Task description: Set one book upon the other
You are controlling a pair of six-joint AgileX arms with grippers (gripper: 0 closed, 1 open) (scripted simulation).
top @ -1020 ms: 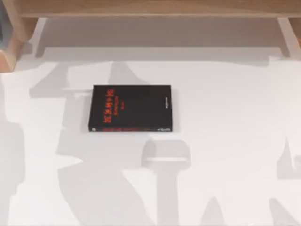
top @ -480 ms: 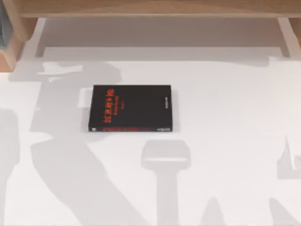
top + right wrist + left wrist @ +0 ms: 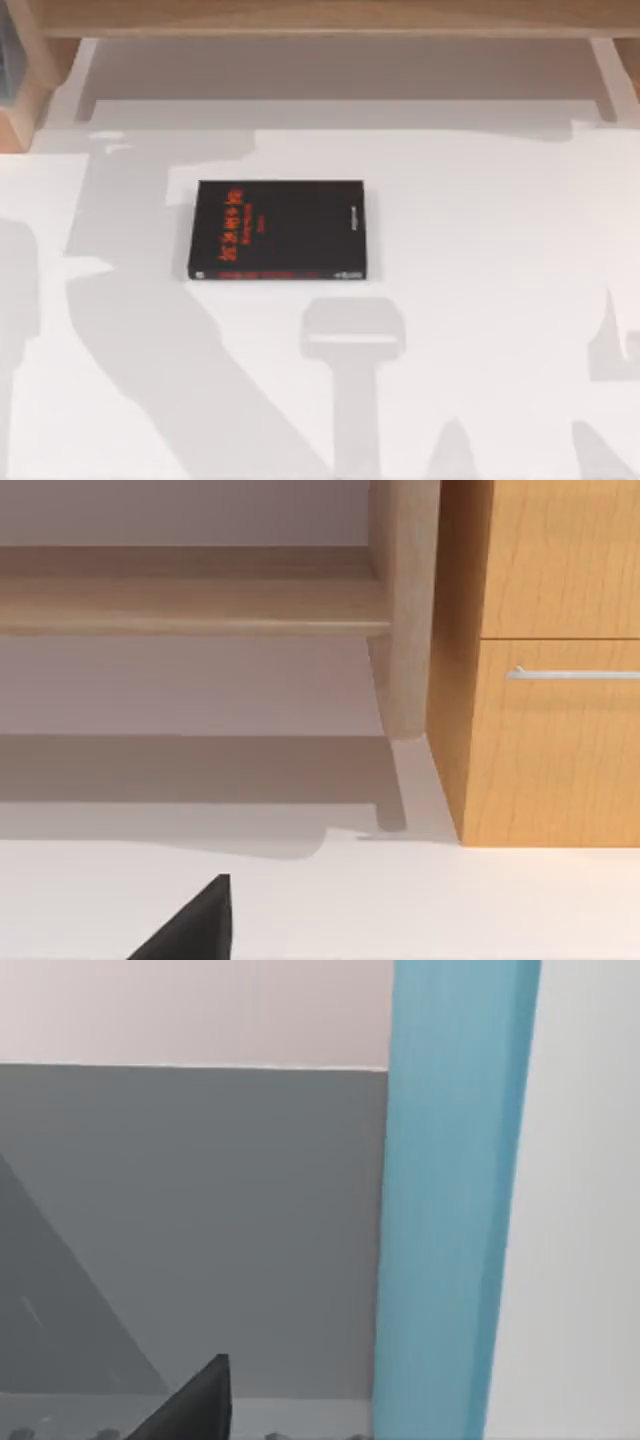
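Note:
The black book (image 3: 277, 230) with red lettering lies flat on the white table (image 3: 480, 250), left of centre, with nothing on it and no gripper touching it. Up close in the left wrist view, the light blue book (image 3: 455, 1200) stands as an upright strip against a grey backdrop. A dark part of my left gripper (image 3: 195, 1405) shows beside it, and I cannot tell whether the two touch. In the right wrist view, a dark part of my right gripper (image 3: 195, 925) hangs over bare white table, facing the wooden furniture.
A low wooden shelf (image 3: 330, 20) runs along the back of the table. A wooden side unit (image 3: 25, 90) stands at the back left. A wooden drawer cabinet (image 3: 550, 660) with a metal handle stands past the shelf's leg (image 3: 400, 610). Arm shadows cross the table.
The large shadow on the table's left has spread toward the back left. The black book and the right-hand shadows have stayed put.

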